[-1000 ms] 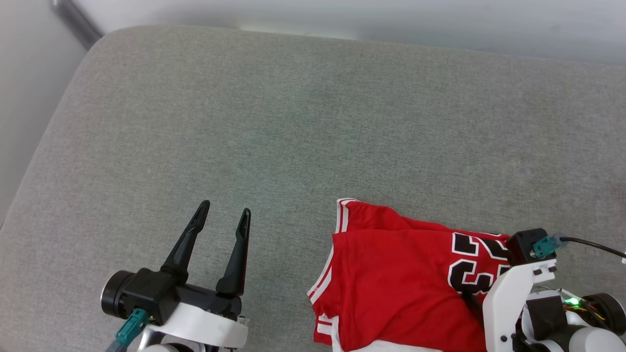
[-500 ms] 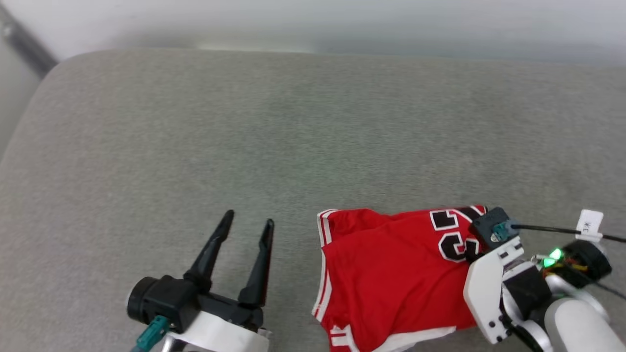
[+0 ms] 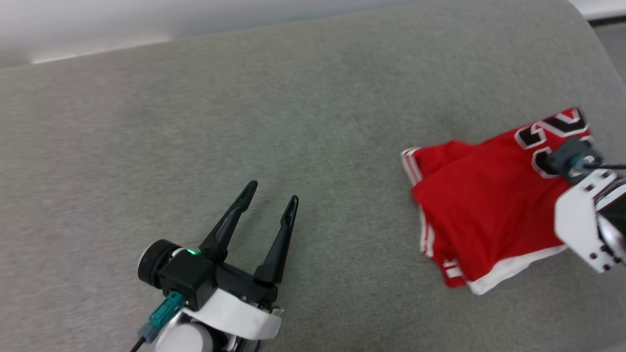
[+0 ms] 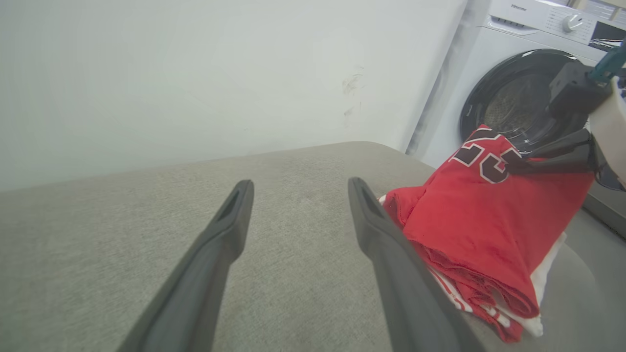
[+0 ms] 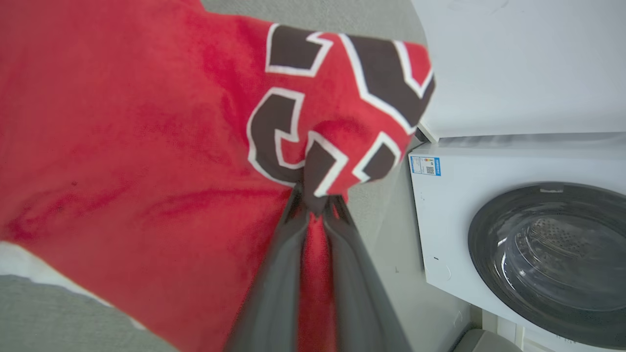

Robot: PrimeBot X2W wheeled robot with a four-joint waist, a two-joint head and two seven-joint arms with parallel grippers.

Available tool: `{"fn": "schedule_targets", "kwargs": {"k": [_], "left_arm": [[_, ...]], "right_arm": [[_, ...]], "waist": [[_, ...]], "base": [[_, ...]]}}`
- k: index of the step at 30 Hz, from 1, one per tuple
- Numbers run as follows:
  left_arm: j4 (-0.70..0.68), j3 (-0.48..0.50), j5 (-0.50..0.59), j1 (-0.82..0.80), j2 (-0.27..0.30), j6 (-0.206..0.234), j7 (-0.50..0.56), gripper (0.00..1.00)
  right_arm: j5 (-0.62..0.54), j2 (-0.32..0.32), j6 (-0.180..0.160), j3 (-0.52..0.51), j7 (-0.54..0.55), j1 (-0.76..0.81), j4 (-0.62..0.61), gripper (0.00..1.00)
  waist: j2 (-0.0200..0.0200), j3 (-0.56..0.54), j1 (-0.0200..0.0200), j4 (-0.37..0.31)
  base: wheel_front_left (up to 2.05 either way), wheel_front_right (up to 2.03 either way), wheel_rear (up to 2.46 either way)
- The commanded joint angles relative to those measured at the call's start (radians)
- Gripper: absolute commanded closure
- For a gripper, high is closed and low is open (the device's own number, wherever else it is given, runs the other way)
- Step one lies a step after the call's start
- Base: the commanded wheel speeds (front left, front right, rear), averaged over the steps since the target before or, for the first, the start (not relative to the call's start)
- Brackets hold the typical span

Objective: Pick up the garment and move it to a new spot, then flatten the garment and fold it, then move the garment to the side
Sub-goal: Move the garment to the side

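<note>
Pinching the folded shirt (image 3: pixel 469 210) by its printed end, the right hand (image 5: pixel 318 205) holds it near the right edge of the cushion (image 3: pixel 244 122) while the left hand (image 3: pixel 271 193) hovers spread; soft and light, it will likely sag unless gripped through all layers.

The head view looks down on the grey surface (image 3: pixel 244 122). Both wrist views sit low (the right pressed close), sharing the garment (image 4: pixel 489 230) and the washing machine (image 5: pixel 440 234).

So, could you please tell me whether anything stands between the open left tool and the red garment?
Nothing visible does. Just grey cushion lies between the left tool and the garment. The right tool is shut on the garment at its printed number.
</note>
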Motion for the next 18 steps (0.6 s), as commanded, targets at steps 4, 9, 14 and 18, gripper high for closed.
{"fn": "schedule_targets", "kwargs": {"k": [4,9,14,18], "left_arm": [[-0.003,-0.020,0.013,-0.061,0.036,-0.001,-0.002,0.00],[-0.019,-0.067,0.022,-0.141,0.075,-0.001,-0.002,0.00],[-0.047,-0.091,0.029,-0.201,0.107,-0.001,-0.002,0.00],[-0.074,-0.102,0.039,-0.229,0.130,-0.001,-0.002,0.00]], "right_arm": [[0.010,-0.053,-0.001,-0.010,-0.070,-0.066,0.049,1.00],[0.013,-0.095,-0.001,-0.083,-0.187,-0.109,0.172,1.00],[-0.015,-0.126,-0.001,-0.168,-0.308,-0.129,0.325,1.00],[-0.046,-0.134,-0.001,-0.239,-0.403,-0.141,0.446,1.00]], "waist": [[-0.0001,0.142,0.0000,-0.127],[-0.0001,0.231,0.0000,-0.136],[-0.0001,0.298,0.0000,-0.121],[-0.0001,0.336,0.0000,-0.104]], "base": [[0.00,0.00,0.00],[0.00,0.00,0.00],[0.00,0.00,0.00],[0.00,0.00,0.00]]}}
